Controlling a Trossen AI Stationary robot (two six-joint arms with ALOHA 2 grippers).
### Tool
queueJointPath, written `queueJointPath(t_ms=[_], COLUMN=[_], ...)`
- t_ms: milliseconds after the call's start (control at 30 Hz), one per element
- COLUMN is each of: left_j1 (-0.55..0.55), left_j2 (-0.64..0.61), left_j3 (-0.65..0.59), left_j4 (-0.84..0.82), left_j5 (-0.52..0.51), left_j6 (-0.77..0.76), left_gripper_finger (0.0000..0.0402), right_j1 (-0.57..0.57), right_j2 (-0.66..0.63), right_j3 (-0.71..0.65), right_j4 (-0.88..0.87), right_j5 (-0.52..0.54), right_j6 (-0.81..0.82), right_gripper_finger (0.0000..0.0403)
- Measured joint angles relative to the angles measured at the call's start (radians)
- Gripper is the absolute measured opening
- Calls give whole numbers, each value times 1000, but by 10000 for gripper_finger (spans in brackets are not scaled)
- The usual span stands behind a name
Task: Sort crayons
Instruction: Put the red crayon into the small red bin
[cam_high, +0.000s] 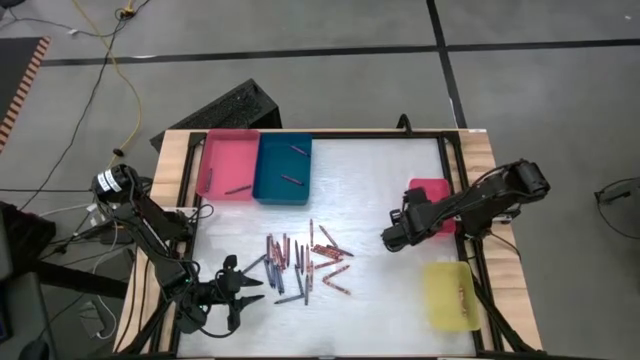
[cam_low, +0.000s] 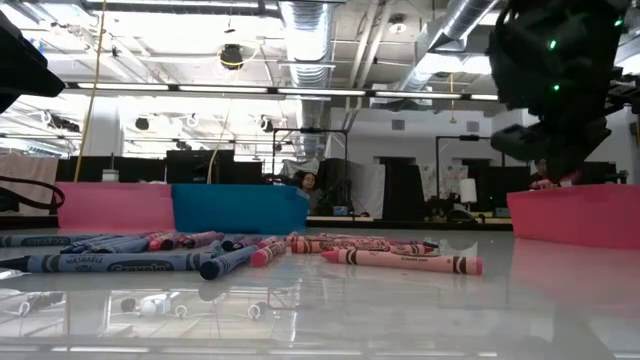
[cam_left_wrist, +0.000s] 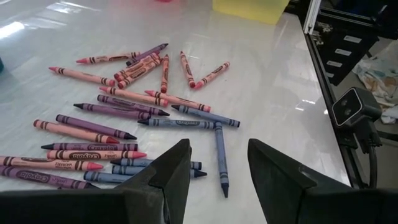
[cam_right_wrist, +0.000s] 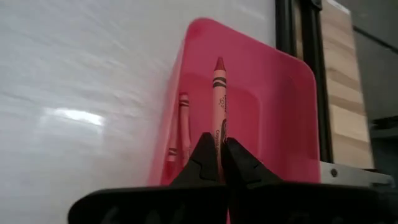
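Observation:
Several crayons (cam_high: 305, 265) lie flat and scattered on the white table's middle, also seen in the left wrist view (cam_left_wrist: 124, 106). My left gripper (cam_left_wrist: 217, 149) hovers open at the pile's near left side (cam_high: 232, 288), with nothing between its fingers. My right gripper (cam_right_wrist: 219, 142) is shut on a red crayon (cam_right_wrist: 219, 93) over the red tray (cam_right_wrist: 267, 112) at the table's right edge (cam_high: 435, 190). Two more red crayons lie in that tray. My right gripper pinches the red crayon's rear part (cam_right_wrist: 219, 132) between its two fingertips. The crayon runs on past the fingers in their own line, pointed end (cam_right_wrist: 219, 63) foremost. The fingers slant downward over the red tray. Whether the crayon's point touches the tray floor I cannot tell.
A pink tray (cam_high: 228, 165) and a blue tray (cam_high: 283, 168) stand side by side at the far left, each with a crayon or two inside. A yellow tray (cam_high: 450, 295) sits at the near right. Black frame rails (cam_high: 455, 170) border the table.

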Motion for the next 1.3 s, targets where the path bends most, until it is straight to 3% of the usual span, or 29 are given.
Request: queueJointPath(t_ms=[400,900,1300], left_j1=[0,0,0], left_j2=[0,0,0], left_j3=[0,0,0], left_j4=[-1,-1,-1], left_j5=[1,2,1], left_j6=[0,-8,-9], left_gripper_finger=[149,149,149], right_j1=[-63,-101,-99], right_j2=[141,146,146], right_j3=[0,0,0], right_j4=[9,37,37], right_j5=[-66,-97,-97], right_j6=[-114,-196,-196], right_gripper_finger=[2,4,27])
